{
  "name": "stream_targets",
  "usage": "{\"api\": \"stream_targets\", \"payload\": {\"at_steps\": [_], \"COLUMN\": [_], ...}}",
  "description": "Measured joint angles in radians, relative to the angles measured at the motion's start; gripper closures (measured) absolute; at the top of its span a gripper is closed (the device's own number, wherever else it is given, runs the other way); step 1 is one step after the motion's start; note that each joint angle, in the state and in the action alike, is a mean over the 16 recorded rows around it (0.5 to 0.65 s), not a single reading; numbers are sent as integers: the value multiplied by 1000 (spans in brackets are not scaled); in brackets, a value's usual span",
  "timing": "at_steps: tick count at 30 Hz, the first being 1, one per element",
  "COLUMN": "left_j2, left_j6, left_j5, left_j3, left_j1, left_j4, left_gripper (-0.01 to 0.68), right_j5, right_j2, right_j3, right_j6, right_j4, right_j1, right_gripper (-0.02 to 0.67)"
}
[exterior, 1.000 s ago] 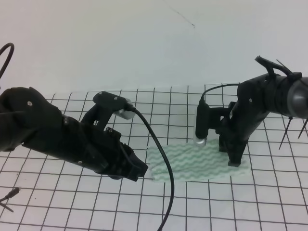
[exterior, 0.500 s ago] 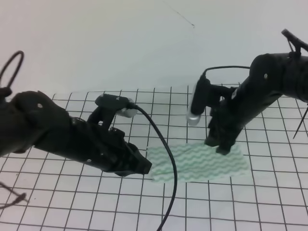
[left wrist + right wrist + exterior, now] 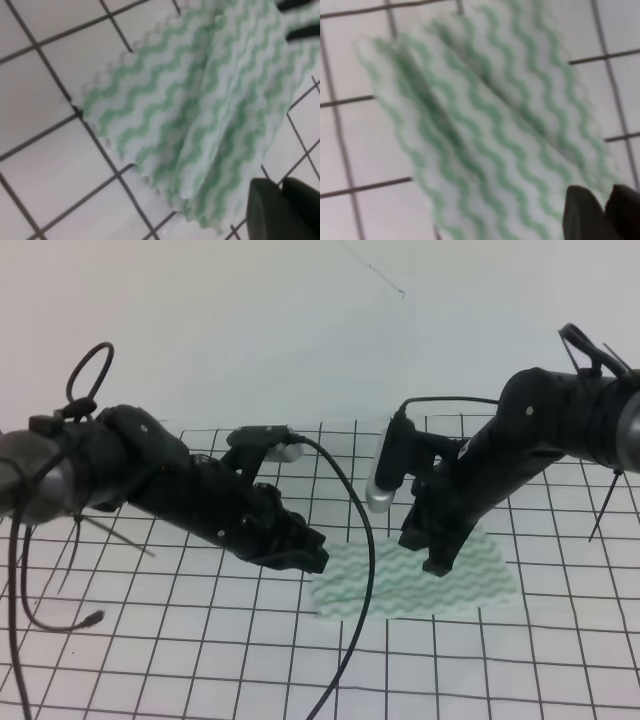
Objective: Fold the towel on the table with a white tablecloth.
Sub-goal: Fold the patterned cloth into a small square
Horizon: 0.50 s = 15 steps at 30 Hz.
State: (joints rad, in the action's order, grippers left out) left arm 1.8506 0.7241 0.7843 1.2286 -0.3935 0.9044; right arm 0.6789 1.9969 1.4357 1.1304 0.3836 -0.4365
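Observation:
The towel (image 3: 430, 578), pale with green wavy stripes, lies flat on the white grid tablecloth (image 3: 180, 640) that covers the table, right of centre. My left gripper (image 3: 312, 555) hovers just off the towel's left edge. In the left wrist view the towel (image 3: 190, 110) fills the middle, and the left gripper (image 3: 281, 200) shows two dark fingers pressed together with nothing between them. My right gripper (image 3: 437, 562) hangs over the towel's middle. In the right wrist view the towel (image 3: 485, 130) looks blurred, and the right gripper (image 3: 604, 210) is shut and empty.
A black cable (image 3: 368, 580) loops down from the left arm across the towel's left end toward the front edge. A plain white wall (image 3: 300, 330) rises behind the table. Thin loose wires (image 3: 70, 625) hang at the far left.
Both arms have risen. The left gripper has moved back and right, toward the towel's back-left corner. The right gripper has moved from the towel's right end toward its middle. The towel stays flat.

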Motion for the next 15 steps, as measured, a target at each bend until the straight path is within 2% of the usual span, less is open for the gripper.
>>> {"api": "stream_targets", "payload": {"at_steps": [9,12,15], "left_j2": [120,158,196], "left_j6": [-54,-61,-61], "left_j5": [59,73,94], "left_j3": [115,143,169], "left_j1": [8,8,8], "left_j4": [-29,-30,-24], "left_gripper": [340,312,315], "right_j5": [50,63,73], "right_j2": [0,0,0], "right_j3": [0,0,0], "right_j6": [-10,-16,-21], "right_j4": [-32,-42,-47], "right_j1": [-7,-7,-7], "right_gripper": [543,543,543]}}
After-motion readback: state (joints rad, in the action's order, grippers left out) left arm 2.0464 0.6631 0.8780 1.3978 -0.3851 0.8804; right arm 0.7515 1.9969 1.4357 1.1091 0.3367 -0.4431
